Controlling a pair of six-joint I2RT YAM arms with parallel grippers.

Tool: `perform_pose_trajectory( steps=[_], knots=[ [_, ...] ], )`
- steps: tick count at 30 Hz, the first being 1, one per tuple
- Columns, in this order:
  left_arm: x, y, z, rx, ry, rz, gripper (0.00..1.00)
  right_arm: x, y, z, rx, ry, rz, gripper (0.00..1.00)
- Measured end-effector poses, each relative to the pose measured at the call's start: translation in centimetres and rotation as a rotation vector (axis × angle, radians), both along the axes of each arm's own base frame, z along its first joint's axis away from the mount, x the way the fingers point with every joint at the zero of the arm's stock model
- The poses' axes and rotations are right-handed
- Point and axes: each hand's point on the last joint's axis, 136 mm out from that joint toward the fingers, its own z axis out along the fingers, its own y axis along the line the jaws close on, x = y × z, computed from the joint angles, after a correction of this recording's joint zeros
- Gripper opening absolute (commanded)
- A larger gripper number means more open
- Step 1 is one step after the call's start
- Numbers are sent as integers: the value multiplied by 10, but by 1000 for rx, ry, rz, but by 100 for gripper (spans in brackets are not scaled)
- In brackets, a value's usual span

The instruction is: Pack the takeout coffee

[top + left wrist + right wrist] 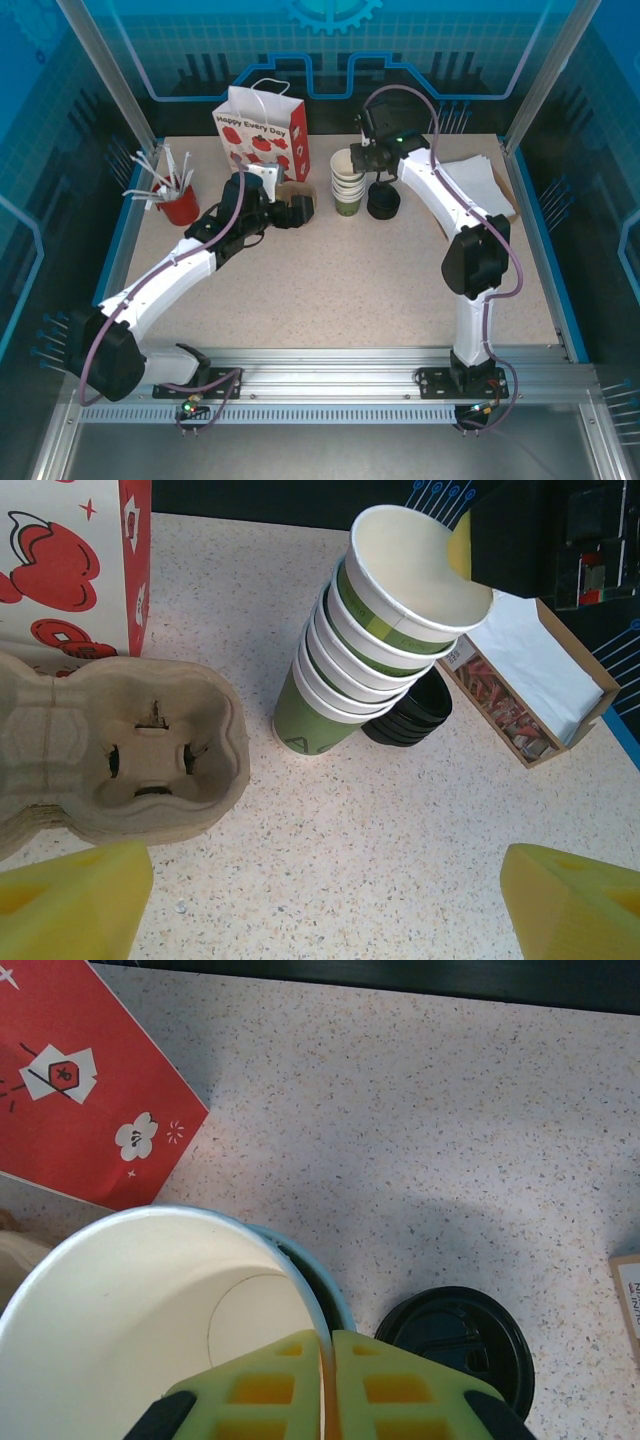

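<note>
A stack of lidless cream-and-green paper cups [347,185] stands at the back middle of the table. Its top cup [410,575] tilts to the right, and my right gripper [328,1360] is shut on that cup's rim [150,1310], one finger inside and one outside. A stack of black lids [460,1345] sits just to the right of the cups. My left gripper [325,895] is open over bare table, next to a cardboard cup carrier [130,755] with nothing in it. The takeout coffee's cups, lids and carrier are in view.
A red-and-white gift bag [262,130] stands behind the carrier. A red cup of stirrers [178,200] sits at the back left. A cardboard box with napkins and sachets [530,690] lies to the right of the lids.
</note>
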Motion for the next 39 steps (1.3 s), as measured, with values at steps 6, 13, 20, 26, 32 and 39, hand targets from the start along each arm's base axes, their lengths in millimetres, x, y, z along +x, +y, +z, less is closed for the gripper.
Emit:
perform_pose_trajectory(
  steps=[6,13,20,26,32,39],
  knots=[
    [-4,3,1,0,-2,4,92,-7,-1,32,26,-40,8,10],
    [-13,9,5,-7,-14,15,95,-41,-8,119,91,-186,31,10],
    [-32,25,5,-44,6,55,96,-120,-4,137,104,-216,163,11],
    [-54,44,1,-56,31,91,96,-184,27,59,61,-71,346,12],
    [-64,49,-2,-47,44,95,96,-224,53,-31,30,66,464,12],
    [-66,52,-11,-32,66,102,96,-240,76,-77,44,81,516,12]
  ],
)
